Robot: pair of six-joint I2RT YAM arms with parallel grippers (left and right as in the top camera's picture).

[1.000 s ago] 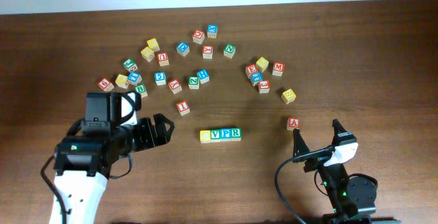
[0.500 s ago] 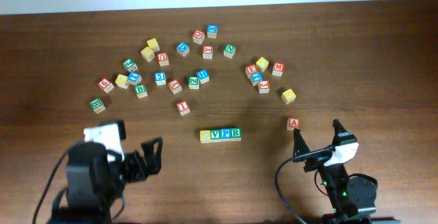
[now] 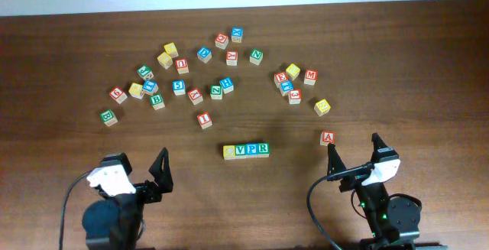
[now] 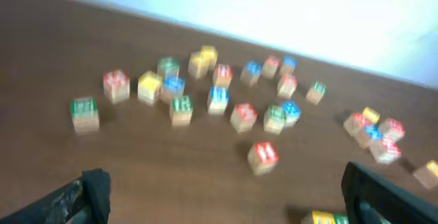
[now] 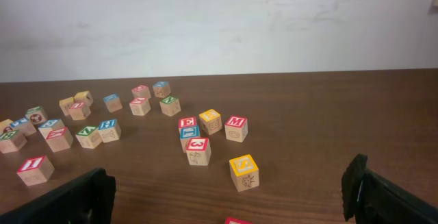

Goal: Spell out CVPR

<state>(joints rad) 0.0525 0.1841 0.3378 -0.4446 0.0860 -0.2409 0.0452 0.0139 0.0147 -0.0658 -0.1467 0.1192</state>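
Wooden cubes (image 3: 246,150), yellow-green-blue-green, spell CVPR near the middle of the table.
Likely light, rigid; pinch opposite faces; left gripper (image 3: 140,167) and right gripper (image 3: 353,153) gape empty.

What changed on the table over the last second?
The left gripper drew back from beside the row of four blocks toward its base, open and empty, uncovering a green block. The row, the other scattered blocks and the open right gripper stayed put.

dark wooden table (image 3: 428,43), white wall (image 5: 219,25)
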